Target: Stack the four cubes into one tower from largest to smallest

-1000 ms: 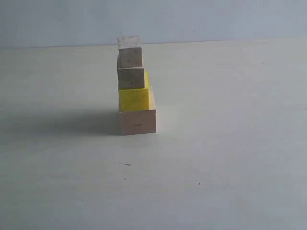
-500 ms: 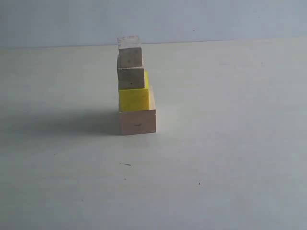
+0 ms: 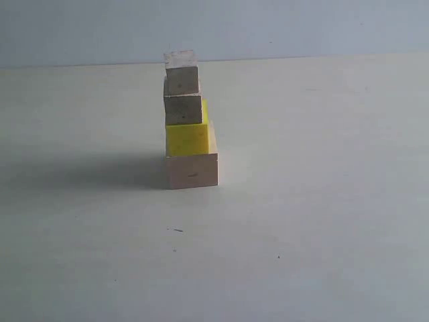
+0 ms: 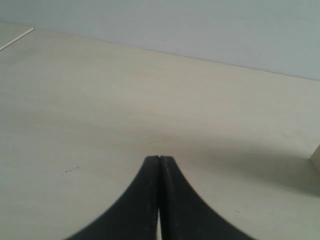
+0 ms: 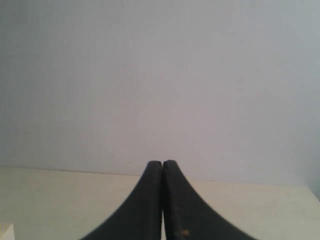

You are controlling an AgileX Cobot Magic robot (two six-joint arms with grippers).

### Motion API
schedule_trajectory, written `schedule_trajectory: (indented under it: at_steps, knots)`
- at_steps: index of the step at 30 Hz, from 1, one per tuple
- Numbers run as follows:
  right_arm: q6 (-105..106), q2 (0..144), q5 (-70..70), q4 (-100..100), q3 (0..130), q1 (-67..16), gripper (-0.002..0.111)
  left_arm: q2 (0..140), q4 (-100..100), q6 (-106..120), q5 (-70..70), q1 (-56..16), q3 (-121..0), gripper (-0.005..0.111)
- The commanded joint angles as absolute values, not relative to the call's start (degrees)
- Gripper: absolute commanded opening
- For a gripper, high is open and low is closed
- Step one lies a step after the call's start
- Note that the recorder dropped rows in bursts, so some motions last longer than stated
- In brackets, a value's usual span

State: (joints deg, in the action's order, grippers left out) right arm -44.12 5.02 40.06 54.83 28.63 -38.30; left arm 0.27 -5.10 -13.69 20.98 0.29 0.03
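In the exterior view the four cubes stand as one tower on the table. The pale wood cube (image 3: 192, 170) is at the bottom, the yellow cube (image 3: 188, 138) on it, then a greyish cube (image 3: 183, 109) and the smallest greyish cube (image 3: 181, 73) on top. Neither arm shows in that view. My left gripper (image 4: 159, 158) is shut with nothing in it, above bare table; a pale edge of a cube (image 4: 316, 159) shows at the frame's side. My right gripper (image 5: 162, 163) is shut and empty, facing the wall.
The pale table (image 3: 322, 201) spreads wide around the tower, with a grey wall (image 3: 301, 27) behind it. The tower casts a shadow (image 3: 100, 171) to its left. A pale corner (image 5: 6, 231) shows at the edge of the right wrist view.
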Motion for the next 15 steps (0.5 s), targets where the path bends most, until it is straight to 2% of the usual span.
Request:
schedule_trajectory:
  at_steps: [1,6,8,12,15]
  knots:
    - [-44.02,3.21,39.27,54.65,28.40,-28.39,0.000,0.00,-5.14,-13.74,21.03,-0.13,0.00,0.000]
    - [-46.66,1.25,39.27,52.67,28.40,-12.06,0.000,0.00,-5.14,-13.74,21.03,-0.13,0.00,0.000]
    - [-48.06,0.59,40.31,52.50,28.40,-8.07,0.000,0.00,-5.14,-13.74,21.03,-0.13,0.00,0.000]
    - [-48.16,0.00,41.88,49.20,28.40,-2.94,0.000,0.00,-5.14,-13.74,21.03,-0.13,0.00,0.000]
    - [-48.70,0.00,41.40,45.13,28.40,-2.31,0.000,0.00,-5.14,-13.74,21.03,-0.13,0.00,0.000]
